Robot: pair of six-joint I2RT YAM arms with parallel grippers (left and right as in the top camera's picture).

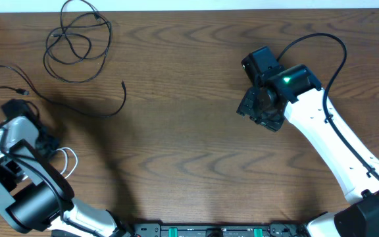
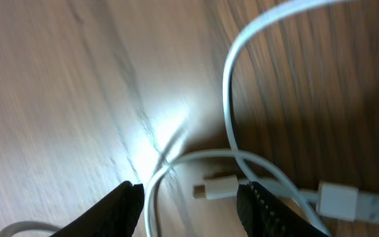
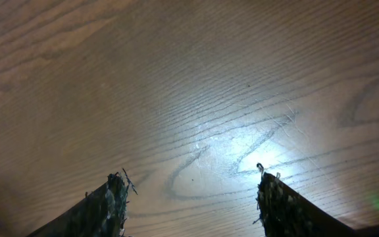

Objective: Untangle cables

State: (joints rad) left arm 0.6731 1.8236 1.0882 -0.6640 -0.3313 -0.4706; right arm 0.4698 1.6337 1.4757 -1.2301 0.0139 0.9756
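A black cable (image 1: 77, 41) lies coiled at the far left of the table. A second black cable (image 1: 87, 110) curves from the left edge to the middle left. The white cable (image 1: 69, 161) shows as small loops beside my left arm. In the left wrist view the white cable (image 2: 229, 99) loops on the wood, and its small plug (image 2: 217, 188) lies between my open left gripper's (image 2: 189, 204) fingers. My right gripper (image 3: 189, 197) is open and empty above bare wood; it also shows in the overhead view (image 1: 255, 108) at the right.
A thick black arm cable (image 1: 321, 49) arcs over the right arm. The table's far edge (image 1: 196, 9) runs along the top. The left arm's body (image 1: 22, 181) covers the near left corner.
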